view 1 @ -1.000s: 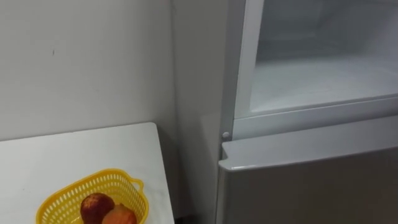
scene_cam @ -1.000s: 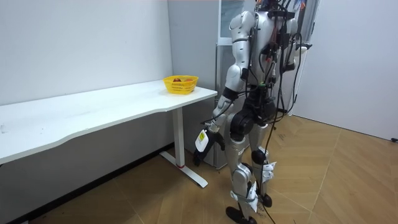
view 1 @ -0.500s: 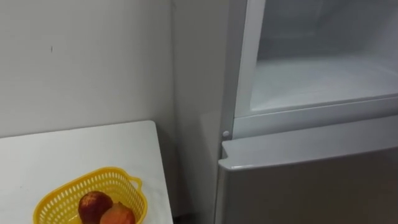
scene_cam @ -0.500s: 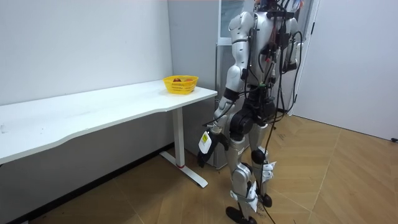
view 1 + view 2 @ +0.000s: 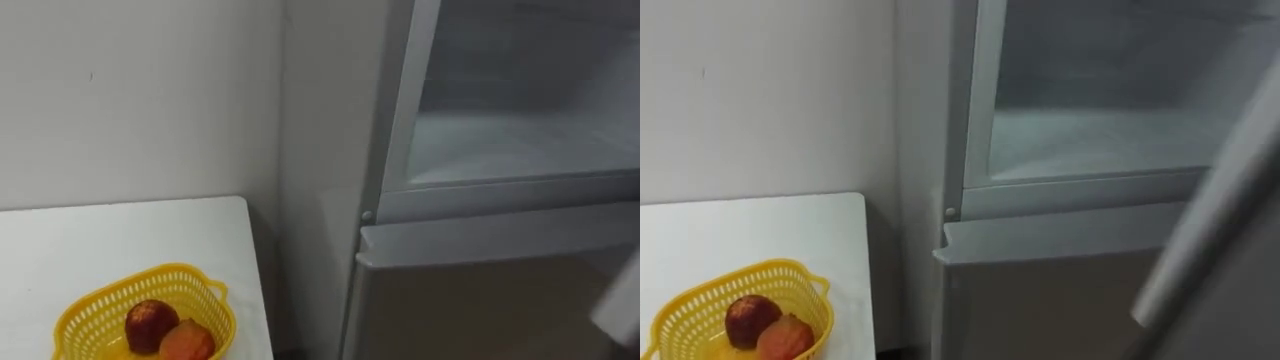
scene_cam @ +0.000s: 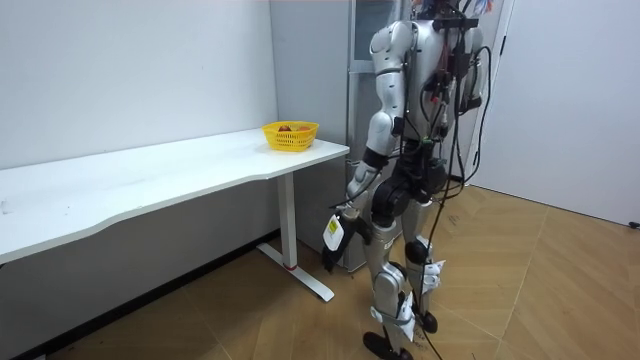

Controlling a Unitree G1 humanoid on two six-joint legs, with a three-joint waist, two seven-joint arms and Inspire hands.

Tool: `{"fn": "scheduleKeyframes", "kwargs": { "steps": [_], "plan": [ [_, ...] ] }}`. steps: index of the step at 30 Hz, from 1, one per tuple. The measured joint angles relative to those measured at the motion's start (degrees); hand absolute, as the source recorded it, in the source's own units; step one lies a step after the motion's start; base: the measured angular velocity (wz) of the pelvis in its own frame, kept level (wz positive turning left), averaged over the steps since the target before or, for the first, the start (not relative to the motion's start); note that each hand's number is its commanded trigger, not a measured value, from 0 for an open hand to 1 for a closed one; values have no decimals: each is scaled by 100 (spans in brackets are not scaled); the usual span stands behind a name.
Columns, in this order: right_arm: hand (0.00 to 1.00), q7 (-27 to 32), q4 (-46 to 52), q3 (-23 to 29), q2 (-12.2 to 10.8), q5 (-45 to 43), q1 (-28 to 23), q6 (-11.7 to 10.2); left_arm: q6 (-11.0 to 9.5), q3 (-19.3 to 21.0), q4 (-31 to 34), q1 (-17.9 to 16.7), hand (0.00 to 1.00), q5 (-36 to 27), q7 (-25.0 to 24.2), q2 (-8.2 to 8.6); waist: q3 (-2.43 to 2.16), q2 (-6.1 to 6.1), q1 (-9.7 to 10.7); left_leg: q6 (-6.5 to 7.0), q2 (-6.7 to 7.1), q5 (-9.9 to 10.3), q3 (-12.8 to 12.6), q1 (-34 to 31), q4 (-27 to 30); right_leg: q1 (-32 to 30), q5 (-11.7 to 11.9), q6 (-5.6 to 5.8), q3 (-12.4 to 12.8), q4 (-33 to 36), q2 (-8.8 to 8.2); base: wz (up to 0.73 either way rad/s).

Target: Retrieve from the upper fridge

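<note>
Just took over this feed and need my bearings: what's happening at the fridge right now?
The robot stands facing the fridge, beside the end of the table. The upper compartment is open, and the shelf that shows looks bare. The left hand hangs low by the thigh. A blurred pale shape near the camera, probably the upper fridge door, crosses the right side. A basket with fruit sits on the table.
</note>
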State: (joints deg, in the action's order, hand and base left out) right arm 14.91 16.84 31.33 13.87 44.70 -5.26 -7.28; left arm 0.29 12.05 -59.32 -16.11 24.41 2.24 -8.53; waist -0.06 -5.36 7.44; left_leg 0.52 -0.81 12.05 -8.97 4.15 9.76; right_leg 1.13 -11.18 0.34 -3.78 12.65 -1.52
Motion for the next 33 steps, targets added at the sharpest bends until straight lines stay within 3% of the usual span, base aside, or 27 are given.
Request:
{"fn": "scheduleKeyframes", "kwargs": {
  "steps": [6,16,25,31,33],
  "plan": [
    [0,-573,-6,-181,2,-280,99,185,109,6,95,-127,0,-2,19,7,-21,50,-24,-1,-10,-2,45,-20,7,67,20,-2,-91,-9,-3,7],
    [0,-567,-67,-316,22,-683,142,232,101,-169,74,-114,0,-17,248,15,10,82,-124,-21,-40,13,51,53,-3,149,44,-33,-117,-10,27,-1],
    [0,236,-20,-118,175,-1068,167,219,14,-94,-70,-179,0,-28,271,27,-4,109,-133,-24,-24,14,120,38,14,187,47,-29,-134,-107,35,3],
    [0,1312,-34,31,189,-2184,119,144,24,-106,8,-232,0,-40,279,34,-2,108,-99,-26,-29,13,154,12,5,178,45,-27,-220,-127,27,5],
    [0,1771,-60,122,179,-2500,-24,126,115,-106,88,-223,0,-37,280,30,-6,119,-107,-26,-27,13,162,-11,8,190,46,-26,-248,-166,21,4]
  ]
}}
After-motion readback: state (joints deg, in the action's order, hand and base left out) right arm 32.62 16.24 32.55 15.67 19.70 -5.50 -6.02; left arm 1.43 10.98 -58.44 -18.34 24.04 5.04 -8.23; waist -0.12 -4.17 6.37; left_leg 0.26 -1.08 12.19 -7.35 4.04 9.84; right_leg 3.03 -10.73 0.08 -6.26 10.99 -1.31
